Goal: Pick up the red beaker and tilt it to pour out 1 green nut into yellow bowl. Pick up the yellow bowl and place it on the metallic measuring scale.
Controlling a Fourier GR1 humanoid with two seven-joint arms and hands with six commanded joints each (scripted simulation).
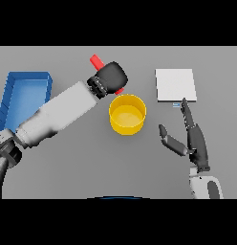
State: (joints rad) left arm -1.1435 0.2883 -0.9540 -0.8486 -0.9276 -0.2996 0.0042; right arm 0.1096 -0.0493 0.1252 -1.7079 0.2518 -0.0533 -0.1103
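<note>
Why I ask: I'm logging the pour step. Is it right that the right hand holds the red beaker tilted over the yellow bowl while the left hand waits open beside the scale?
Not quite: the hands are swapped. In the head view, the left hand grips the red beaker tilted over the yellow bowl, while the right hand waits open beside the metallic scale.

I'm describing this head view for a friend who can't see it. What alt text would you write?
The robot's left hand grips a red beaker, tilted beside the rim of a yellow bowl at mid-table. Its right hand rests open to the right, fingers pointing at a metallic measuring scale; a blue tray sits far left on the grey table.
</note>
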